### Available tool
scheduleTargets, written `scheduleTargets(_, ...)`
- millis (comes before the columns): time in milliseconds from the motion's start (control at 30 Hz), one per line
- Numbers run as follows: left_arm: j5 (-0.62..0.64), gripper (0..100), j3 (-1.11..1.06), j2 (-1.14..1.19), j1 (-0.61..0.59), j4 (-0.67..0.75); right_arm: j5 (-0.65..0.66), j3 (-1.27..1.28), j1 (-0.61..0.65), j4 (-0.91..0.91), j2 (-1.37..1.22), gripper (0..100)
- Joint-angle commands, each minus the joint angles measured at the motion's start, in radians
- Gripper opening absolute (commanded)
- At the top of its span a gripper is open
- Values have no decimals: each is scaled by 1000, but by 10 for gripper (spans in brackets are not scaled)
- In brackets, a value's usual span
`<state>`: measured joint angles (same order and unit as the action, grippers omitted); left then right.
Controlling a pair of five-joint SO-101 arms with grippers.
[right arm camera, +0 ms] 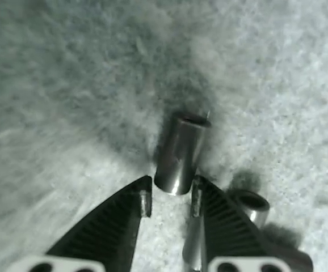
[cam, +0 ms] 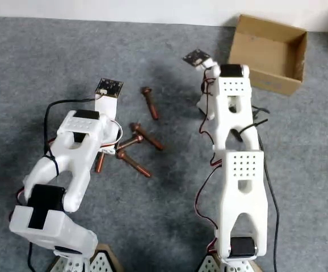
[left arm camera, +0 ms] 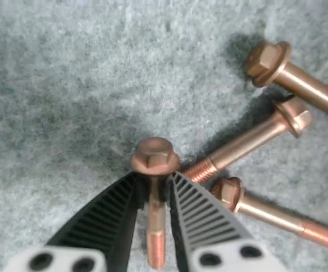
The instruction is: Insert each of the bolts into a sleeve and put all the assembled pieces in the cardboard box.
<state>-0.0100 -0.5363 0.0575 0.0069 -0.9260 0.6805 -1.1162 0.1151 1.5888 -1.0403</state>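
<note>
My left gripper [left arm camera: 154, 195] is shut on a copper bolt [left arm camera: 154, 156], its hex head just past the fingertips and its shank between the ribbed fingers [left arm camera: 116, 212]. Three more bolts [left arm camera: 249, 144] lie on the carpet beside it. In the high view the held bolt [cam: 100, 161] pokes out under the left arm [cam: 76, 147], with loose bolts [cam: 147, 136] to its right. My right gripper [right arm camera: 171, 197] is open, its tips on either side of the near end of a grey metal sleeve [right arm camera: 181, 153]. A second sleeve [right arm camera: 252, 207] stands behind one finger. The cardboard box [cam: 269, 54] sits at the back right.
Grey carpet [cam: 152, 215] covers the table. The right arm [cam: 232, 107] stretches toward the back, just left of the box. One bolt [cam: 150, 102] lies apart, between the two arms' wrists. A pale object shows at the far right edge.
</note>
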Motion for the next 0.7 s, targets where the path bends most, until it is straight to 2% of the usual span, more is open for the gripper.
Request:
scheduleTargets(0,-11,6,2,-58,-5,14,-15,-62,-2,18,38,119)
scheduleTargets(467,-11,6,1,-58,-5,14,-15,-73,61,2,38,119)
scheduleTargets(667,-11,6,1,-58,-5,14,-63,-67,58,-85,30,119)
